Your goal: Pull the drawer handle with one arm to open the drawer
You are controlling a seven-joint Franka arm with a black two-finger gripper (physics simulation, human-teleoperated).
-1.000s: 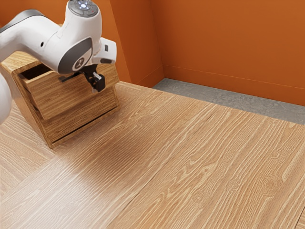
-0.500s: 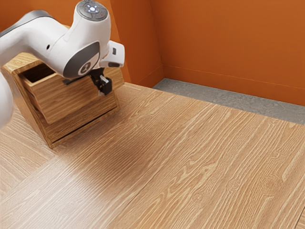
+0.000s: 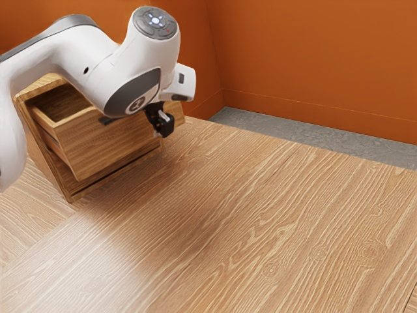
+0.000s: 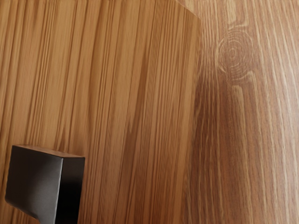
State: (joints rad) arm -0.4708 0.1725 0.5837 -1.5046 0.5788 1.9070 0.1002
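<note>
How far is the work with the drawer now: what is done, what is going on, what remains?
Done: the upper drawer stands well out of the cabinet, its inside open from above. In hand: the tool is at the drawer's front, by the dark handle. Left: perhaps more pull; I cannot tell whether the drawer is at full travel.

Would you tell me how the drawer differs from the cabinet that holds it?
The drawer juts out at the front, while the cabinet sits square on the table. The drawer is open-topped and hollow inside; the cabinet has a closed top. Both are of the same light, striped wood.
</note>
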